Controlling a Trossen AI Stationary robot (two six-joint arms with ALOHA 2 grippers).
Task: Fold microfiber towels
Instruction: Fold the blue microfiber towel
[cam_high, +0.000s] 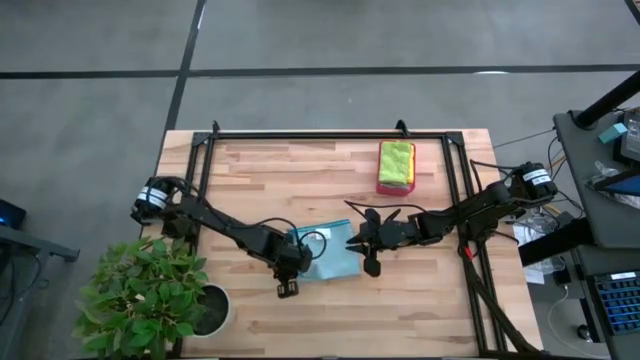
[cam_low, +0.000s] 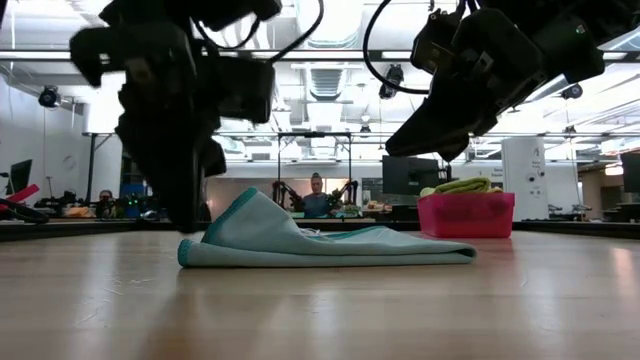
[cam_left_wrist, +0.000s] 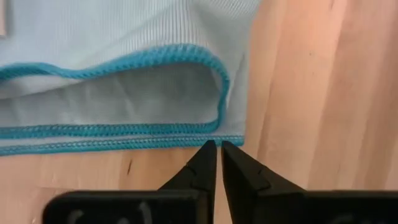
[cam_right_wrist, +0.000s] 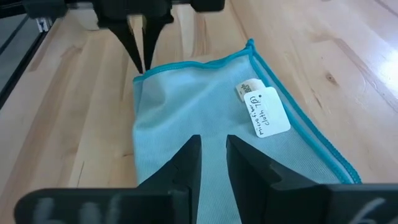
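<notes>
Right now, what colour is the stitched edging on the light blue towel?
Teal stitched edging, clearest in the left wrist view.

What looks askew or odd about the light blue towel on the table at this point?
The light blue towel is folded unevenly: its upper layer humps up at the end by the left gripper instead of lying flat, and the teal-stitched edges there do not line up. A white tag lies exposed on top. Nothing looks spilled or damaged.

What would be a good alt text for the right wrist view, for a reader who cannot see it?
A light blue towel with a darker blue hem lies folded on the wooden table, a handwritten white tag on top. The left gripper comes down at the towel's far corner, fingers shut, while the right gripper hovers over the near edge.
</notes>
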